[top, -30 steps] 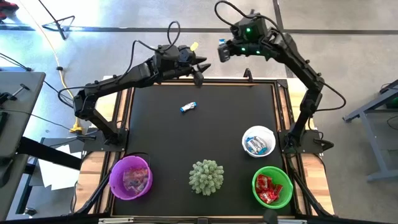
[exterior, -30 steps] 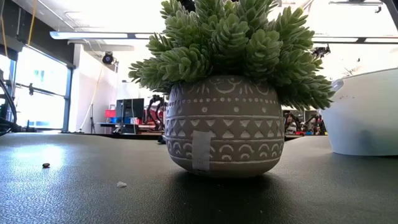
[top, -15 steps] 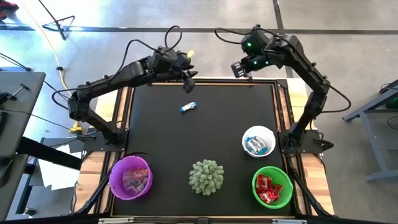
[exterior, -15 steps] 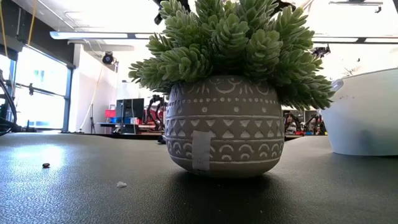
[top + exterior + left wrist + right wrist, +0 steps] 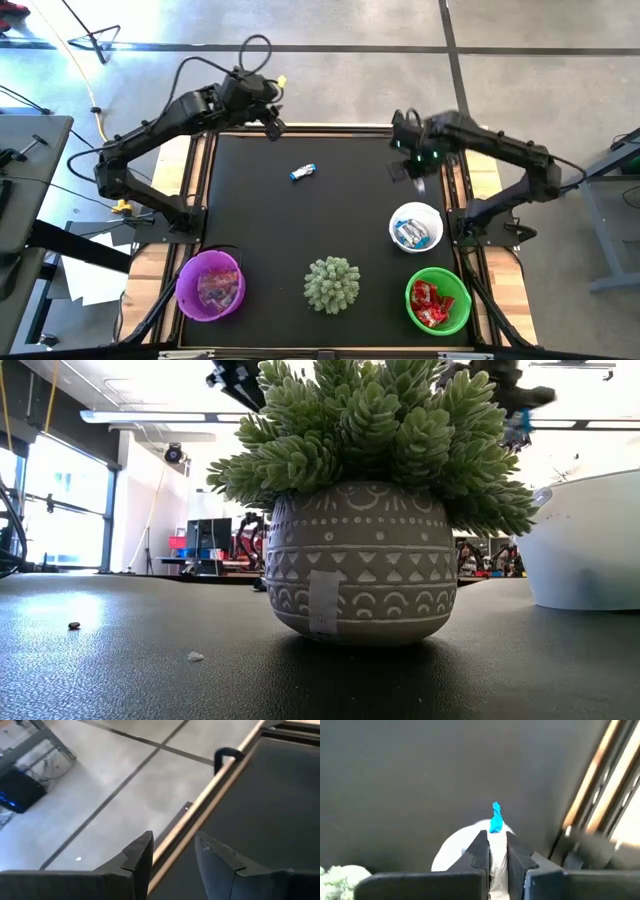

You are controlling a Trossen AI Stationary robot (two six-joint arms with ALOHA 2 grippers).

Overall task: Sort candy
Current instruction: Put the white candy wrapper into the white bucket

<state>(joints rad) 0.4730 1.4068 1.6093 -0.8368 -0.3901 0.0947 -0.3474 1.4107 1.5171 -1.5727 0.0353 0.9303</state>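
The right gripper (image 5: 492, 847), fingers clamped on a crinkly blue-and-white candy (image 5: 495, 818), hangs above the round white bowl (image 5: 416, 226) at right of centre. The left gripper (image 5: 172, 857), fingers apart and empty, sits over the matte black mat's (image 5: 330, 215) upper-left edge. Another glossy wrapped sweet (image 5: 303, 172) lies upper centre.

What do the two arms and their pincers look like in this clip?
Both arms are dark, jointed links trailed by looping black cables. The left pincer has two black wedge-shaped fingers with stepped tips. The right pincer has matching black fingers, and green lights glow on its wrist housing.
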